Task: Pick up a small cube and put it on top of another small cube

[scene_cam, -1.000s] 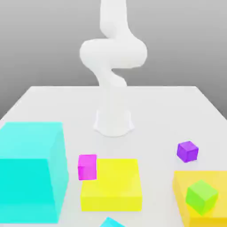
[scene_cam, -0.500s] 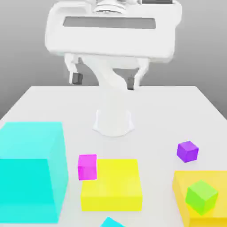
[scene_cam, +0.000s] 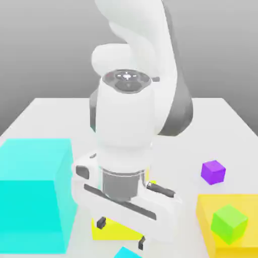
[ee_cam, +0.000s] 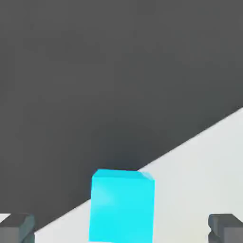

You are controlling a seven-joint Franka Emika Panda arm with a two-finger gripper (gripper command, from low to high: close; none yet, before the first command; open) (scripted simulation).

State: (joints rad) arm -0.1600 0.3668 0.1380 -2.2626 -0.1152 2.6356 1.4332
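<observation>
Two fingers (ee_cam: 227,228) are standing wide apart on the gripper (scene_cam: 121,233), and nothing is sitting in their grip. The small cyan cube (ee_cam: 122,206) is lying between them in the hand view, with a gap on either side, so neither one is touching it. It looks like it's sitting close to the table's edge, since the pale surface is giving way to dark right behind it.

Big change over the last half second: the hand was hanging high in front of the arm's base, and now it's hovering low by the near end of the table (scene_cam: 221,131), turned at an angle. I'm reading that as the approach being mostly done and the pick just getting started. Next it's probably needing a small line-up and a straight drop before closing. If it's closing off-centre, I'd be worrying about the cube getting nudged toward that edge.

Moving outward, the yellow block (scene_cam: 112,233) is sitting partly behind the hand, and the huge cyan block (scene_cam: 27,214) is standing at the exterior view's left. Over on the exterior view's right, the green cube (scene_cam: 229,223) is resting on the orange block (scene_cam: 239,250) and the purple cube (scene_cam: 213,172) is sitting farther back. No stacking is happening yet.
</observation>
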